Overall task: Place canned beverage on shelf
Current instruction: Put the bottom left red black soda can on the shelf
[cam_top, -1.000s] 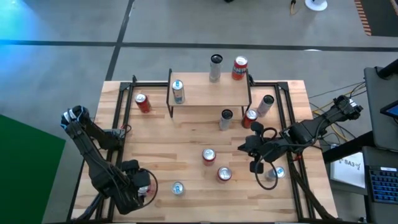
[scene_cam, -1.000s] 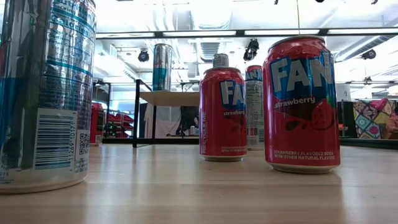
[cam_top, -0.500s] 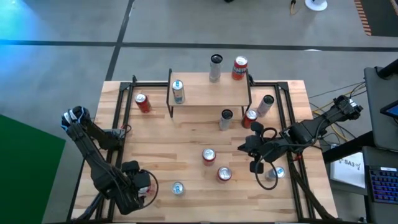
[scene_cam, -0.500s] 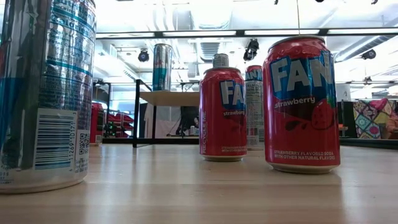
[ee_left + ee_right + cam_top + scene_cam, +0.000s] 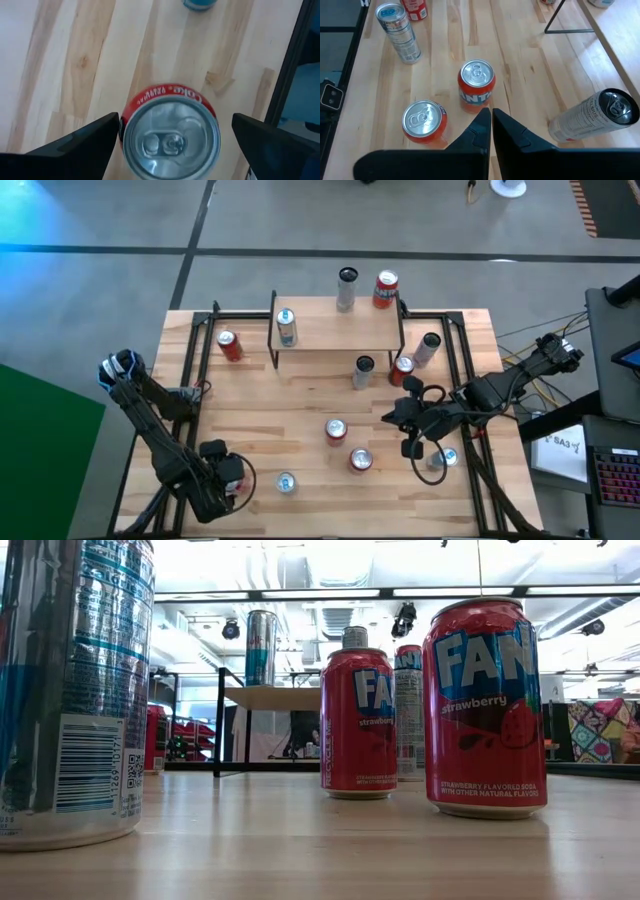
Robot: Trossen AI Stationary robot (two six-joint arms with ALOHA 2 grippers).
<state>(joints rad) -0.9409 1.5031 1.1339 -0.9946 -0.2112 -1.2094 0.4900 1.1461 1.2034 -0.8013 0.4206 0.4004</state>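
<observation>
Clearly the biggest risk sits at the left gripper [image 5: 170, 145], whose fingers are spread wide on either side of a red cola can [image 5: 170, 132] standing upright on the table [image 5: 300, 395] near its front left corner; nothing is gripped yet, and if the fingers close off-centre or too high on the rim, I judge the can could tip or slide away toward the table edge. Carrying it to the shelf [image 5: 335, 330] at the far side also looks tricky, since a blue and silver can [image 5: 287, 327] already stands on its left end and other cans crowd the way, so a low path could knock something over. In the high view the left arm folds down from its base at the table's left side, wrist pointing straight down over the can. The right gripper [image 5: 490, 131] waits above the table's right front area with its fingers pressed together, empty, looking over two red strawberry soda cans [image 5: 476, 86] and a slim silver can [image 5: 592, 116].
</observation>
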